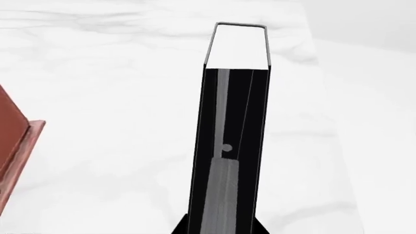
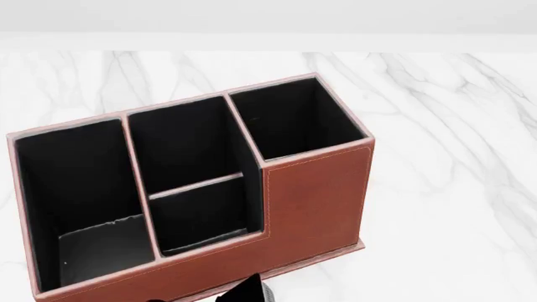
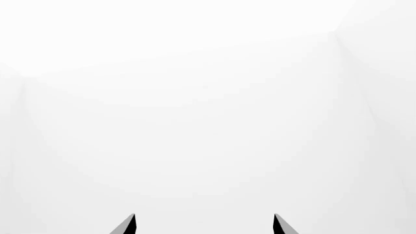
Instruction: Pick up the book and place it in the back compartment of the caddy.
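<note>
Here the left gripper grips the book beside the caddy; the right gripper's jaws stand wide.

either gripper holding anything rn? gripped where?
Left gripper holds the book by its near end, far end jutting out over the marble table. Right gripper is open, holding nothing.
</note>
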`<state>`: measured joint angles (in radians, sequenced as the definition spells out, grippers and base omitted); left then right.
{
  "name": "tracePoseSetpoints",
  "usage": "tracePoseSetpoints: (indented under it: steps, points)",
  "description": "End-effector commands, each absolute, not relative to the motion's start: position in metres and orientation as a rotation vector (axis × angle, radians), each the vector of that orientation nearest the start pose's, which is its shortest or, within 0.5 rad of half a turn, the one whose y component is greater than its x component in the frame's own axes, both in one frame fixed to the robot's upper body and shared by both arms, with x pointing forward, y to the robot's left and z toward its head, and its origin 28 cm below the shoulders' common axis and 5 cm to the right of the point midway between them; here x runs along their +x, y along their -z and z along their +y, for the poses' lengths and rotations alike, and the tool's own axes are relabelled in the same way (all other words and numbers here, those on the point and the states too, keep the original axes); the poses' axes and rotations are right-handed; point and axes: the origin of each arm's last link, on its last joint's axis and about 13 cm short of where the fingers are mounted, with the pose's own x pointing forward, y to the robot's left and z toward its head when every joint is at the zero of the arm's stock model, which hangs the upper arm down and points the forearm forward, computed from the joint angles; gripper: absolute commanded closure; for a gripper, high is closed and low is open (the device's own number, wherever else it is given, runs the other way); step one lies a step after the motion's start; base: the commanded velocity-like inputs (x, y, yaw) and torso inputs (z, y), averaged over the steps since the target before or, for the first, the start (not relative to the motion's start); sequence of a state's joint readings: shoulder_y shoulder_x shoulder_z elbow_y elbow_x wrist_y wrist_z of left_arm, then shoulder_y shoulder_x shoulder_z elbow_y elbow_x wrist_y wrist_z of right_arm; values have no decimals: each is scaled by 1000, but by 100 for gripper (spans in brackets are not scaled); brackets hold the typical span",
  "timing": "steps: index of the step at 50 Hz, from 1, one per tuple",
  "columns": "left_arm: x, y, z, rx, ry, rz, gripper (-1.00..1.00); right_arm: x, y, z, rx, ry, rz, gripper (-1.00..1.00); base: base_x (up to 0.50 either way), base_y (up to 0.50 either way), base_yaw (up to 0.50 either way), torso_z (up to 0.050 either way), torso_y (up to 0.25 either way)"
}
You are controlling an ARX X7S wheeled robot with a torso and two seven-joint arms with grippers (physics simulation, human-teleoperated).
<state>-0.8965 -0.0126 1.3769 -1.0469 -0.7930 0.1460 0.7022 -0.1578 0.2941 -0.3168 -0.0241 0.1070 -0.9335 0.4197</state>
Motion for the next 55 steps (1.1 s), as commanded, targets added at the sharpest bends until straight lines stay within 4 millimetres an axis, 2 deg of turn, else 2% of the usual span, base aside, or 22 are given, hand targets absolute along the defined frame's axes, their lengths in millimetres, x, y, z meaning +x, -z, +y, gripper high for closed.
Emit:
tracePoseSetpoints:
  steps: [1,19,35,45,55]
  points:
    - [338,-21,136,263,1297,402,100,157,-44,-98,157,29,-705,-100,0,0,0,0,0]
    - [331,-47,161,276,1211,340,100,157,-43,-99,157,35,-708,-100,0,0,0,0,0]
    - [313,-82,185,308,1134,260,100,157,-42,-98,152,35,-706,-100,0,0,0,0,1]
    - [305,-104,204,269,1087,192,100,158,-41,-97,150,31,-699,-100,0,0,0,0,1]
    - [300,-117,215,253,1058,168,100,159,-40,-96,145,23,-693,-100,0,0,0,0,1]
